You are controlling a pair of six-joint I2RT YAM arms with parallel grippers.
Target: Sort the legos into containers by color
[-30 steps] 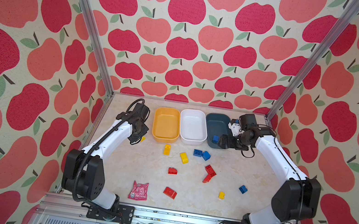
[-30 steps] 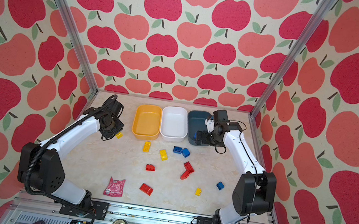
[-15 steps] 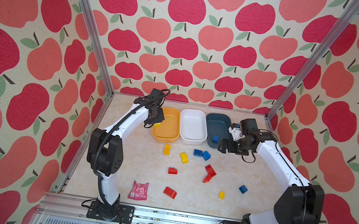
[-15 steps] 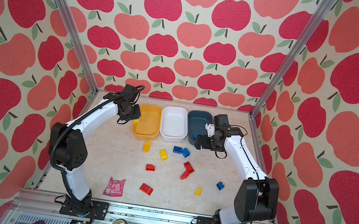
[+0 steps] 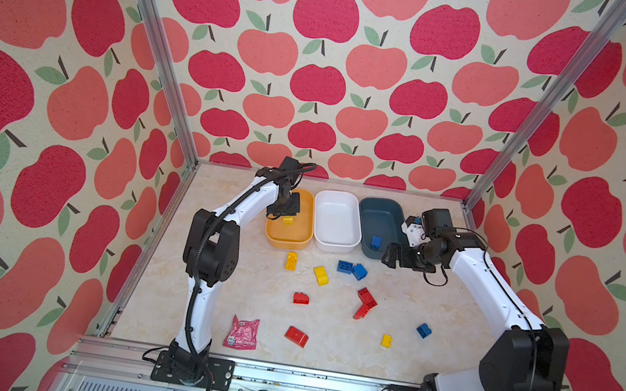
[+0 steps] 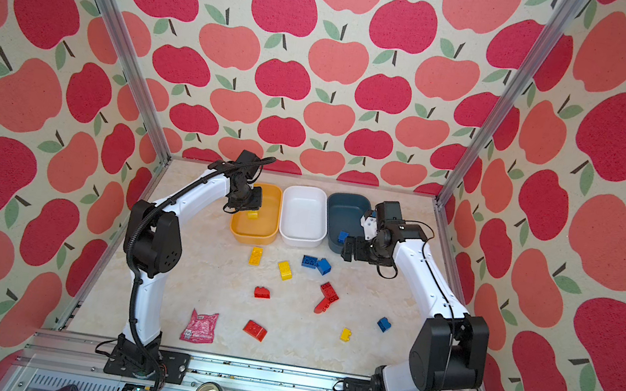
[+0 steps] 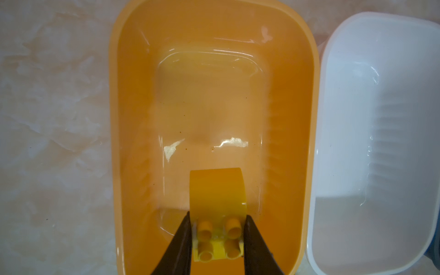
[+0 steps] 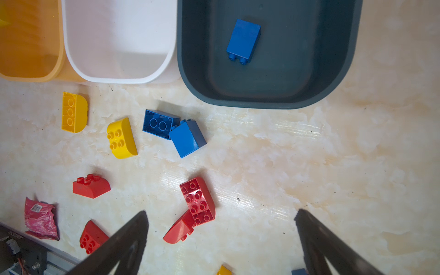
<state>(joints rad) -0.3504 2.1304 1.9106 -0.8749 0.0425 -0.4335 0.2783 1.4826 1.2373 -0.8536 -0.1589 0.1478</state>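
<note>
1. The left fingers are drawn close and clamped on the studded end of a yellow brick, one finger on each side. The brick hangs inside the yellow-orange tub, clear of its walls. Whether it touches the floor of the tub cannot be told.
2. The right fingers stand wide apart and hold nothing. They hover over the bare worktop, just near of the dark blue-grey tub.
3. In both top views the tubs stand in a row at the far side, with the yellow-orange one on the left, the white tub in the middle and the dark one on the right.
4. Only the left wrist view shows the grip. In a top view the held brick is just a yellow speck under the wrist.
5. The right wrist view shows a blue brick lying on its side inside the dark tub. It also shows an upturned blue brick, hollow side up, touching a blue block.
6. Only the top views show the whole spread. Two yellow pieces lie near of the tubs and red bricks lie mid-worktop. A small blue piece and a small yellow piece lie near right, and a foil packet lies near left.
</note>
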